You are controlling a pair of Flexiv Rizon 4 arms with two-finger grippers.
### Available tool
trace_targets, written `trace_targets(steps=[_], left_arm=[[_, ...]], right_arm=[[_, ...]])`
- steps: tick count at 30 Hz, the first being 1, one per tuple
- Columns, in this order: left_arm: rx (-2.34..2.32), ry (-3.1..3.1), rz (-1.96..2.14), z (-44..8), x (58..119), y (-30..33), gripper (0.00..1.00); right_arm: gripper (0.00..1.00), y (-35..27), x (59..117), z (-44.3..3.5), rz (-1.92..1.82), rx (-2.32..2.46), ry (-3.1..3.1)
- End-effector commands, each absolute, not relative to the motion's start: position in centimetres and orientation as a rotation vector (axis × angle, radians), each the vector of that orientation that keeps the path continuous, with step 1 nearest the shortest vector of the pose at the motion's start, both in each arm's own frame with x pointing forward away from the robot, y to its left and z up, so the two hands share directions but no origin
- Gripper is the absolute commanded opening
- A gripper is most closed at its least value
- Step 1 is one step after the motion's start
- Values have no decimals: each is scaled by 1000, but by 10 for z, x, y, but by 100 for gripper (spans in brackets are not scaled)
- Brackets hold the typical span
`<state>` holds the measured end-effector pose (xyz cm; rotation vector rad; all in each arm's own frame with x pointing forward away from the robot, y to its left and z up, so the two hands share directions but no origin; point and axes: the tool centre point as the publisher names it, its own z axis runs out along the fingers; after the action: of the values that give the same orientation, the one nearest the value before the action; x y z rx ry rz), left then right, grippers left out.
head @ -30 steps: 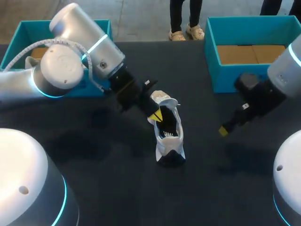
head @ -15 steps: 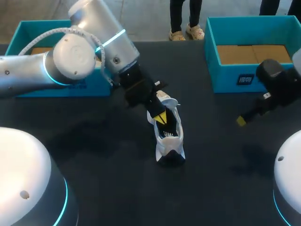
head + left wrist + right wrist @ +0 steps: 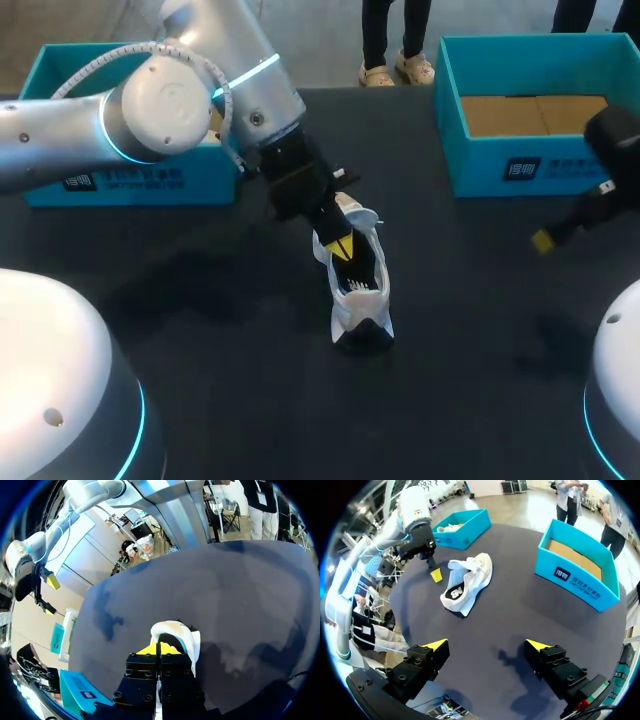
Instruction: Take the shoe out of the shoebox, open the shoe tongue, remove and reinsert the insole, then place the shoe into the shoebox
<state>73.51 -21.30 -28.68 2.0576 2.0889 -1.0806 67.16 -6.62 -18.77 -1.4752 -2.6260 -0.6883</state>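
Poised left gripper (image 3: 341, 246), fingers pinched together, at shoe (image 3: 360, 300) collar.
Hung right gripper (image 3: 487, 645), fingers spread wide, near shoebox (image 3: 520, 165), well apart from shoe.

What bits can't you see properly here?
1. Inside the left shoebox: head view, my left arm covers most.
2. Most of the shoe: left wrist view, the left gripper blocks it.
3. Right gripper: head view, dark against the table; only one yellow tip shows.
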Motion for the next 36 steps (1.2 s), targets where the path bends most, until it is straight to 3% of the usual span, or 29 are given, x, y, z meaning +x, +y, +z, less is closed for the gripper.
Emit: trace_targets(steps=[1, 20, 36], left_arm=[[2059, 2091, -1074, -287, 735, -213, 0], [2132, 2073, -1009, -283, 736, -208, 0], [2283, 2076, -660, -297, 736, -214, 0]], right_arm=[[100, -68, 667, -184, -712, -1469, -2626], [100, -69, 669, -181, -763, -1484, -2618], [100, -69, 669, -181, -763, -1484, -2618]])
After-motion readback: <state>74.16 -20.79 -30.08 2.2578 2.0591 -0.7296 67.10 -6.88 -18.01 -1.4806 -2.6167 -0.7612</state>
